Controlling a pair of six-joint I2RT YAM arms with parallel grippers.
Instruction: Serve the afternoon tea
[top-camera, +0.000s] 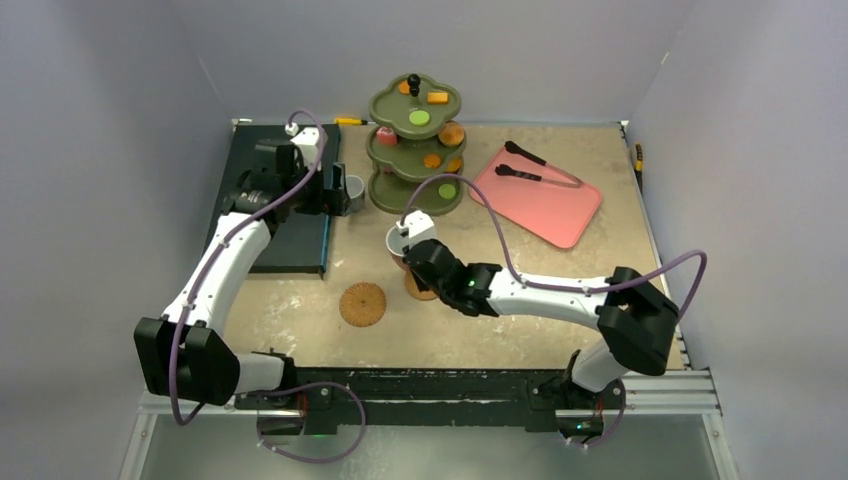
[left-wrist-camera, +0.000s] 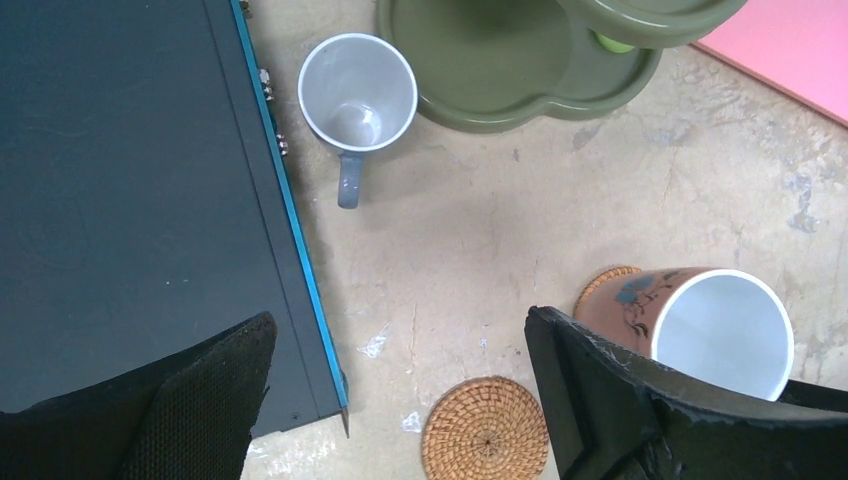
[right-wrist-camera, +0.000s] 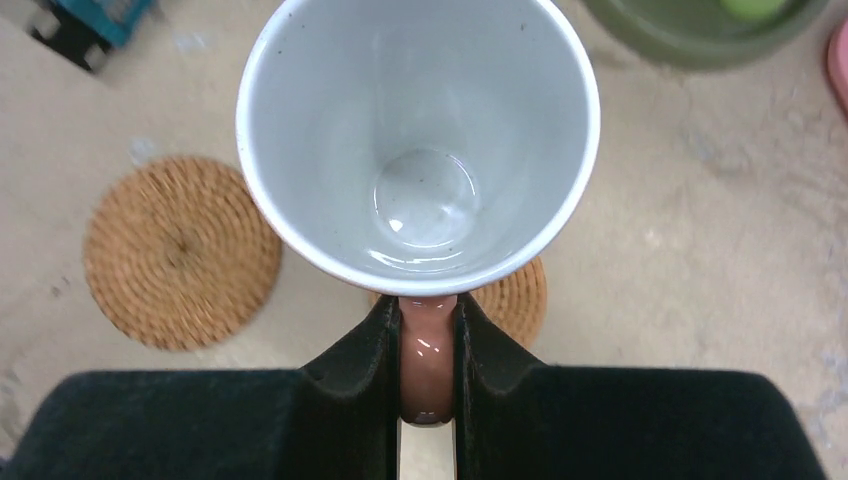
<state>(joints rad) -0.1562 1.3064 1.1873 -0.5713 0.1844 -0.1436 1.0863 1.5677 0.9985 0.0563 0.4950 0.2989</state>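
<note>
My right gripper (right-wrist-camera: 427, 310) is shut on the handle of the orange mug (right-wrist-camera: 420, 140), which is white inside and empty. The mug (top-camera: 404, 240) hangs upright over a wicker coaster (right-wrist-camera: 515, 300) at mid-table. The small grey mug (left-wrist-camera: 358, 92) stands upright and empty on the table, its handle towards my left gripper (left-wrist-camera: 400, 322). That gripper is open with nothing between its fingers, and stays apart from the mug. The toy sweets, among them a green round (top-camera: 418, 118) and orange pieces (top-camera: 437, 98), sit on the green three-tier stand (top-camera: 415, 190).
A second wicker coaster (top-camera: 362, 304) lies bare left of the orange mug. A dark board with a blue edge (left-wrist-camera: 120, 200) lies beside the grey mug on the left. A pink tray (top-camera: 555, 210) at the back right holds black tongs (top-camera: 535, 165).
</note>
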